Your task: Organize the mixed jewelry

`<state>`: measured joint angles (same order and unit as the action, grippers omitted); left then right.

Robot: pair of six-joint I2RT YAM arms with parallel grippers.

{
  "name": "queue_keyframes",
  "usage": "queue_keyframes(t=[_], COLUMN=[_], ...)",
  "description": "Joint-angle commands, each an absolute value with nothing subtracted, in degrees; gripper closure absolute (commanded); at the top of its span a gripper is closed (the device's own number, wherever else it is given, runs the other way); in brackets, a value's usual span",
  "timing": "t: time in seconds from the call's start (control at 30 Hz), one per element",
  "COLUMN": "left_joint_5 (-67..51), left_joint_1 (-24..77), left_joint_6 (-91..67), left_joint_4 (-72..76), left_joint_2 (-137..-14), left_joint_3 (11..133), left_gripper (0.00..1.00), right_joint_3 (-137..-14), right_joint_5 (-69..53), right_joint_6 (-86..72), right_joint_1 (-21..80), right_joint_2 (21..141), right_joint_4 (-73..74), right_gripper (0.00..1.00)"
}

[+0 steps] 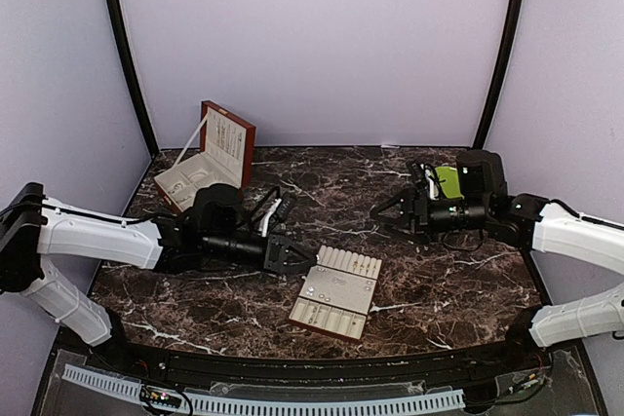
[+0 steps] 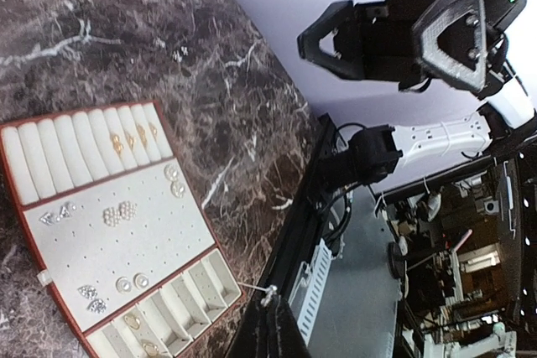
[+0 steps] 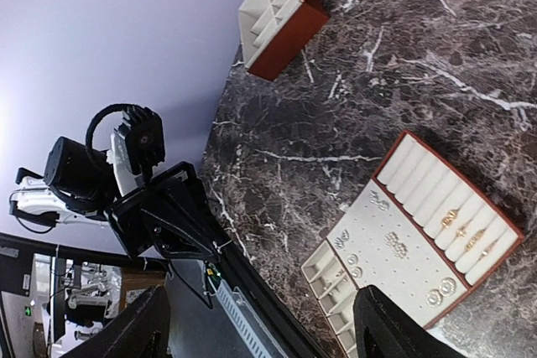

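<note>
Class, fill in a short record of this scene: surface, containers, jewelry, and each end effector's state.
Surface: dark marble table
Box: red-brown, open, back left
Tray: cream, front centre
Jewelry: gold rings in tray's rolls, earrings on its middle panel
Left end effector: shut, beside tray
Right end effector: open, empty, right side

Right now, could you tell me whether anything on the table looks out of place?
Yes: the cream tray lies askew on the marble table, outside the wooden box. In the left wrist view a tiny pale speck sits on the bare marble beyond the tray, possibly a stray piece of jewelry.
</note>
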<state>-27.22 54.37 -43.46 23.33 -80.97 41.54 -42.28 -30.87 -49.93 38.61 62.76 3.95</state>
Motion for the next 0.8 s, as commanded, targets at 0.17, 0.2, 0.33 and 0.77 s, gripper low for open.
queue_keyframes(t=[0.17, 0.2, 0.33, 0.77], left_joint_5=[-51.4, -52.5, -56.0, -57.8], left_joint_1=[47.0, 46.0, 43.8, 40.9], left_joint_6=[-34.8, -33.6, -30.4, -27.2], left_joint_4=[16.8, 15.9, 13.0, 10.3], left_joint_2=[-93.6, -94.8, -99.3, -106.4], left_joint_3=[48.3, 49.1, 51.8, 53.7], left_gripper=[1.00, 1.00, 1.00, 1.00], right_joint_3=[-41.5, -41.2, -40.1, -40.4], right_joint_5=[-23.6, -23.3, -22.2, -21.5], right_joint_6=[-47.7, -47.8, -48.8, -48.2], right_joint_1=[38.5, 38.5, 38.5, 38.5], right_joint_2=[57.3, 56.7, 55.1, 55.1], right_joint_4=[9.1, 9.1, 8.8, 9.4], right_gripper=[0.24, 0.24, 0.24, 0.23])
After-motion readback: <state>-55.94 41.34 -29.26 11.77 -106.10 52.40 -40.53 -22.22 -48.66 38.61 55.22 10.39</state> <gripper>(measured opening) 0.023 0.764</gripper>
